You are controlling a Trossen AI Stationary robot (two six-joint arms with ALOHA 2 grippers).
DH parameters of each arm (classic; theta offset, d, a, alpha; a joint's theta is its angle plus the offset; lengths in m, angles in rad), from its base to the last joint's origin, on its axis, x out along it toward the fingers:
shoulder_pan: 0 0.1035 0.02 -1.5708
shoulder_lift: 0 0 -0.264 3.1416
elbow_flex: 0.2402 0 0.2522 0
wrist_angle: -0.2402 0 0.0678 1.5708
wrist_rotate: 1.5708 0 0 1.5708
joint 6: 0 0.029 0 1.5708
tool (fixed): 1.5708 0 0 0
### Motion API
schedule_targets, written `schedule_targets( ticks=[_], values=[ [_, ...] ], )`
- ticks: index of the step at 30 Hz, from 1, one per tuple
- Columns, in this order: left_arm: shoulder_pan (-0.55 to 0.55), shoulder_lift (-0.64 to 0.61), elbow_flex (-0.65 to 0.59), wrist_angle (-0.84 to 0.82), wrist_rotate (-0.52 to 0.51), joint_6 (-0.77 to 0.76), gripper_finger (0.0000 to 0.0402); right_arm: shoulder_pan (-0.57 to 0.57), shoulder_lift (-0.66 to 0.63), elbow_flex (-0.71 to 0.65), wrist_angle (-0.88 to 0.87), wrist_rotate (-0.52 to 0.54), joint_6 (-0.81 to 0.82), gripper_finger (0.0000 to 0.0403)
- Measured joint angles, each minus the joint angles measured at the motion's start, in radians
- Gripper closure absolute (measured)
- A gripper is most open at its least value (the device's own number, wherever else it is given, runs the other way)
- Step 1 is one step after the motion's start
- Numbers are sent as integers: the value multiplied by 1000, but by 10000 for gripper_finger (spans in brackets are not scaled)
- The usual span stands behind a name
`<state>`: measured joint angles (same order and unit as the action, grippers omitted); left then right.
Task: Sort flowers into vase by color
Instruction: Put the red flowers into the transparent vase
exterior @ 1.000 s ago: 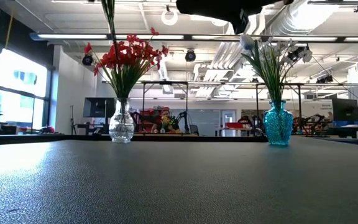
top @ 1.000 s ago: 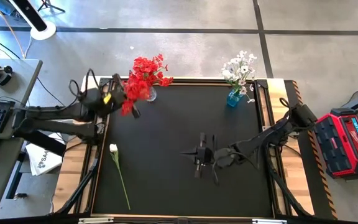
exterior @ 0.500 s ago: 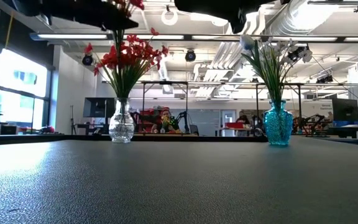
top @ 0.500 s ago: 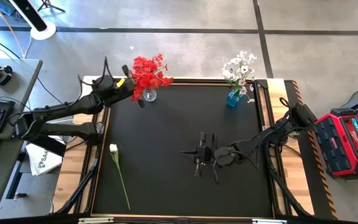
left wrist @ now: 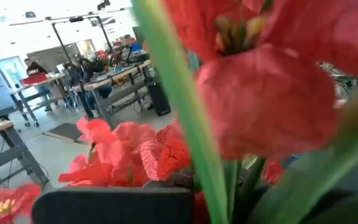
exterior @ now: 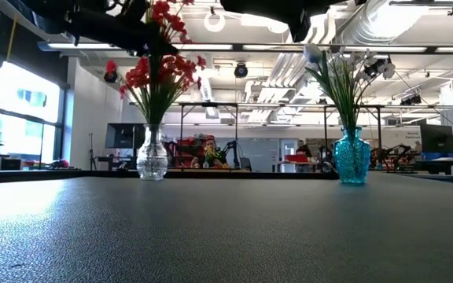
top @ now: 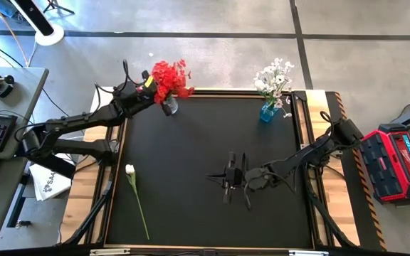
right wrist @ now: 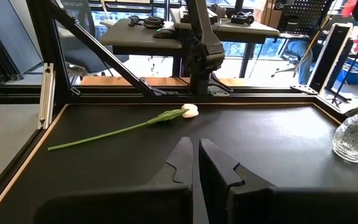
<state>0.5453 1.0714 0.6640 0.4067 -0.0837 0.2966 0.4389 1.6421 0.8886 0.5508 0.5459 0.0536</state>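
Note:
A clear glass vase (top: 171, 107) with red flowers (top: 173, 77) stands at the table's far left; in the low view it is the clear vase (exterior: 152, 156). A blue vase (top: 267, 112) holding white flowers (top: 275, 77) stands at the far right. My left gripper (top: 150, 91) is shut on one more red spray (exterior: 163, 14), right above the clear vase. One white flower (top: 129, 169) lies flat on the table near the left edge, its stem pointing toward the near edge. My right gripper (top: 225, 178) hovers shut over the table's middle. My left gripper holds the red spray by its green stem (left wrist: 179, 106), below the blossoms. It comes in roughly level from the table's left (exterior: 144, 27). The stem hangs down among the red flowers in the clear vase; the fingers' place on it is hidden by blossoms.
The right wrist view shows the white flower (right wrist: 190, 111) lying ahead of my right gripper (right wrist: 195, 162), with bare black mat between them. A raised wooden rim (top: 116, 153) borders the table. Both vases stand close to the far edge.
My left gripper has moved toward the table's far edge and to the right, up to the clear vase, carrying the red spray. The spray, which hung to the left of the vase, now stands among the red flowers above it.

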Motion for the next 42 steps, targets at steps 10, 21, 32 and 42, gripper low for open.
schedule_targets(
  ticks=[10, 21, 32, 42],
  values=[
    [14, -8, 0, 27, -47, -116, 401, 0, 0, 0, 0, 0, 2, 402],
    [70, 33, 0, -65, -58, -242, 401, 0, 0, 0, 0, 0, 18, 402],
    [83, 126, 0, -121, -57, -305, 332, 0, 0, 0, 0, -5, 27, 402],
    [98, 3, 0, -208, -57, -292, 226, 0, 0, 0, 0, -7, 35, 402]
  ],
)
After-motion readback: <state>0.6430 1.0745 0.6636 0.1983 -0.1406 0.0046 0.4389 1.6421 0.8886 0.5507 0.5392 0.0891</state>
